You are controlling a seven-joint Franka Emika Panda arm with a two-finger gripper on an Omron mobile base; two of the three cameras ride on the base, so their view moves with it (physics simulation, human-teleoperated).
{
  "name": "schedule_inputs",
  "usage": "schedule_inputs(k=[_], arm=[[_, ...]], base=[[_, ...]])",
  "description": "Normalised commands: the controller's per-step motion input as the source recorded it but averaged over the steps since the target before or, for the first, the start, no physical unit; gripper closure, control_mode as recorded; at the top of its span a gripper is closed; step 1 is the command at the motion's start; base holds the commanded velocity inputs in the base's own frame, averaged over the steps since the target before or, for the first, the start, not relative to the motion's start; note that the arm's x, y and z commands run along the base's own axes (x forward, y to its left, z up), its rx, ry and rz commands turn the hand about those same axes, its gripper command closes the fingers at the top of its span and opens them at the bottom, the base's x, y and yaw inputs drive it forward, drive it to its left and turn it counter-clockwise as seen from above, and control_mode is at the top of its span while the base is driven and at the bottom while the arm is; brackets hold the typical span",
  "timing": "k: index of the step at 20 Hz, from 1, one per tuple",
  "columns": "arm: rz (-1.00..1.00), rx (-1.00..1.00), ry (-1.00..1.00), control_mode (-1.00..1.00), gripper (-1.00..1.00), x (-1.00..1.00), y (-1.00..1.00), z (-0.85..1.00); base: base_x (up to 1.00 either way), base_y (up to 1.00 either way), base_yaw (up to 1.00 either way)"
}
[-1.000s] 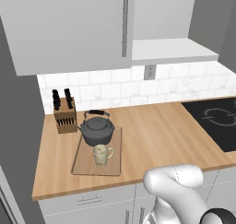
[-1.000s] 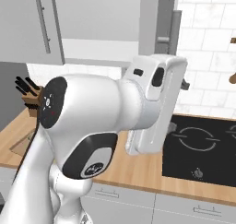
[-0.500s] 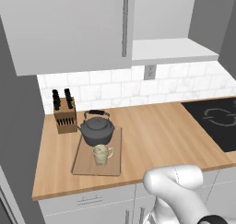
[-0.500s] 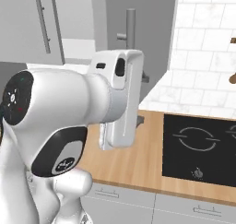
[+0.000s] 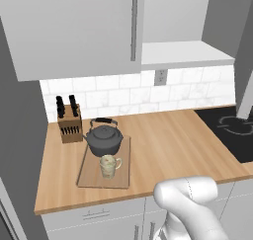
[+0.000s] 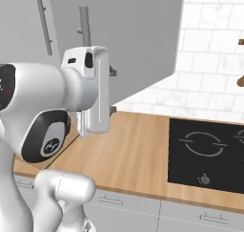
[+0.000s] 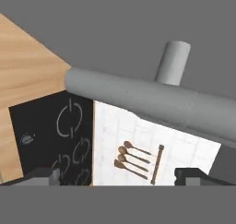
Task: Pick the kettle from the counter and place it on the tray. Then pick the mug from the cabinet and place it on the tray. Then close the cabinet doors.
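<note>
Wooden rectangular tray (image 5: 89, 175) on table already carrying squat dark-grey kettle (image 5: 104, 140) and beige mottled mug (image 5: 109, 165); jaws spread wide, empty, right against silver bar handle (image 7: 152, 101), presumably for closing light-grey cabinet door (image 6: 138, 30).

kettle (image 5: 104, 140) dark grey | mug (image 5: 109, 165) mottled cream-green | tray (image 5: 124, 170) light wood

1. I am looking at a home kitchen: a long wooden counter (image 5: 168, 140) runs over white drawers (image 5: 94, 217), backed by white wall tiles (image 5: 123, 96).
2. A black induction hob (image 6: 209, 150) is set into the worktop.
3. A wall cabinet (image 5: 74, 31) with bar handles hangs above.
4. A knife block (image 5: 69, 125), a cast-iron kettle (image 5: 104, 139) and a mug (image 5: 109, 165) sit on the counter side.
5. Wooden spoons (image 7: 131, 156) hang on the tiles.
</note>
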Motion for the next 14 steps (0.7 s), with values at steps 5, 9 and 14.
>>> schedule_inputs(k=[5,9,14], arm=[[0.07,-0.01,0.00,-1.00,-1.00,1.00,0.71,-0.35],[0.08,0.00,0.00,-1.00,-1.00,0.98,0.73,-0.27],[0.14,0.04,0.00,-1.00,-1.00,0.92,0.72,-0.04]], base=[[0.00,0.00,0.00],[0.00,0.00,0.00],[0.00,0.00,0.00]])
